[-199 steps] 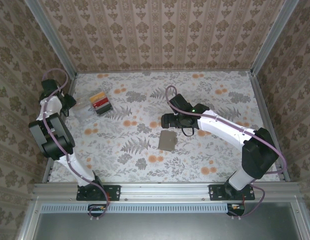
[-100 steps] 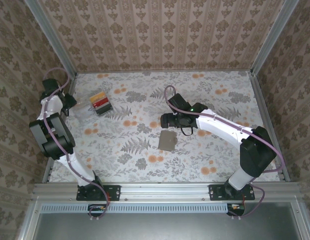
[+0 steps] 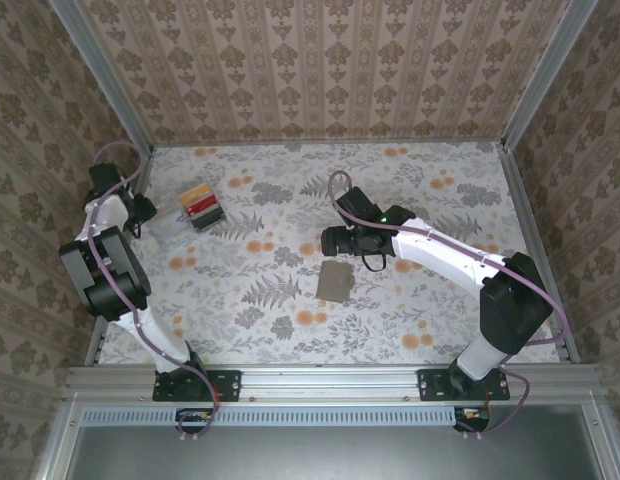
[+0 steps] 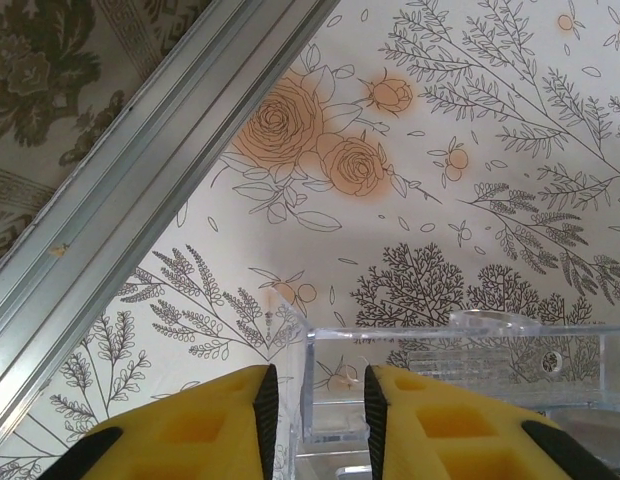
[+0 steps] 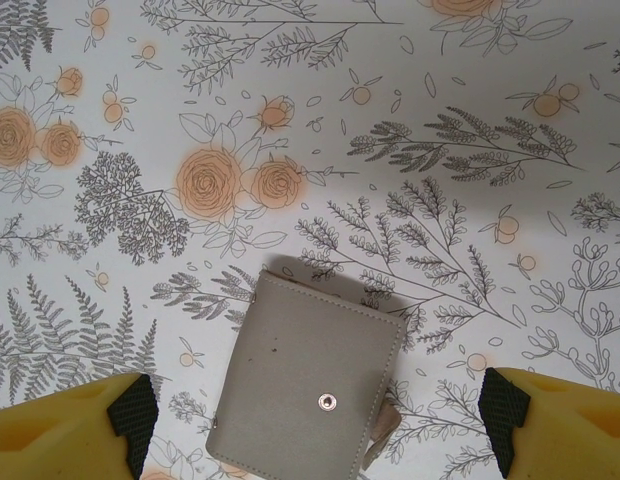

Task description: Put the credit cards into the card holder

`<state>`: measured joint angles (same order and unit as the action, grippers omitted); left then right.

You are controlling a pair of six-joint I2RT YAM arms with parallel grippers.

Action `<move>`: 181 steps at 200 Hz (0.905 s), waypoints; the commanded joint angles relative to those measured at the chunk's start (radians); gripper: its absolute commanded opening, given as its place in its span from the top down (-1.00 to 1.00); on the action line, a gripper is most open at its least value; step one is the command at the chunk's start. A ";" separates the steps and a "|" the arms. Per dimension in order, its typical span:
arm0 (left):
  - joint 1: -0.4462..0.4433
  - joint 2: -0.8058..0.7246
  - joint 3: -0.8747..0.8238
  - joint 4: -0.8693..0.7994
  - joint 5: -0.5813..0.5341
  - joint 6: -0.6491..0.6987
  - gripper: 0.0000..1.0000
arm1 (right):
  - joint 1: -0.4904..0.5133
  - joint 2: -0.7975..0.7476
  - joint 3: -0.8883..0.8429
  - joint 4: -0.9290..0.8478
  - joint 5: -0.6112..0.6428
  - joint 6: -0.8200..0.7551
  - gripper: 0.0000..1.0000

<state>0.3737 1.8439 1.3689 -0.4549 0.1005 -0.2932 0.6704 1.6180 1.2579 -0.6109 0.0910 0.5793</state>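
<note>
**A:** From above, where is everything?
**B:** The credit cards (image 3: 201, 203) sit stacked at the far left of the table (image 3: 430, 190), right by a clear box (image 3: 170, 224). The left gripper (image 3: 142, 213) is at that box's left side. The card holder (image 3: 336, 282) lies closed mid-table, just nearer than the right gripper (image 3: 330, 241).
**A:** And the left wrist?
**B:** The left gripper (image 4: 315, 425) has its jaws narrowly apart, with a wall of the clear box (image 4: 460, 370) between them. I cannot tell whether they pinch it.
**A:** Right wrist?
**B:** The right gripper (image 5: 315, 415) is spread wide and grips nothing. The card holder (image 5: 305, 370) lies flat between its jaws, snap button (image 5: 328, 401) up
</note>
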 commanded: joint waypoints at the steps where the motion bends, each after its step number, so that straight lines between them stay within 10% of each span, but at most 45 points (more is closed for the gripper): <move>1: 0.006 -0.005 0.005 0.009 0.007 0.038 0.39 | 0.004 0.001 0.010 -0.036 0.029 -0.004 -0.74; 181: -0.020 -0.011 -0.025 0.016 -0.010 0.138 0.73 | 0.004 -0.003 -0.008 -0.033 0.040 -0.002 -0.74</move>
<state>0.3721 1.8439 1.3670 -0.4114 0.1005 -0.2192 0.6704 1.6180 1.2575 -0.6109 0.0990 0.5789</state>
